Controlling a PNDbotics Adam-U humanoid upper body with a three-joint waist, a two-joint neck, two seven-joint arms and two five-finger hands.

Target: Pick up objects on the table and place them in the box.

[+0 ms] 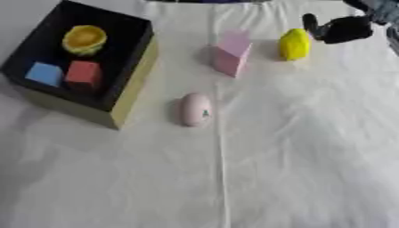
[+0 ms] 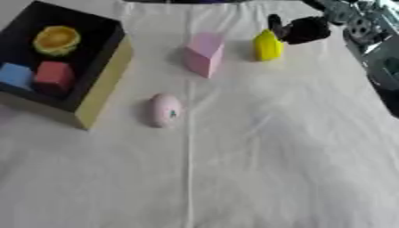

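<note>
Nearest the camera, the white cloth (image 1: 296,178) lies bare across the whole lower half of both views, with one long crease running up its middle; this is the widest open room on the table.

Beyond that stretch, just left of the crease, one pink egg (image 1: 195,109) lies on its side, apart from everything else, with a small dark mark on it that is too small to make out.

Left of the egg sits one box (image 1: 134,82), black inside with a yellow-tan outer wall, turned askew so a corner points toward the camera. Its left edge runs close to the view's left border. Three things lie in it: one blue cube (image 1: 44,74) and one red cube (image 1: 83,74) side by side near the front, and one yellow ring-like piece (image 1: 84,39) farther back.

Farther up, right of the crease, stands one pink block (image 1: 230,54) with a slanted top, and to its right, near it but apart, one yellow block (image 1: 294,44).

Just right of the yellow block is the right hand (image 2: 302,29), black, coming in from the upper right corner. Its fingers look curled, with one dark finger (image 2: 275,22) raised close to the block's top; whether it touches the block cannot be told. The arm behind it is cut off by the view's edge.
</note>
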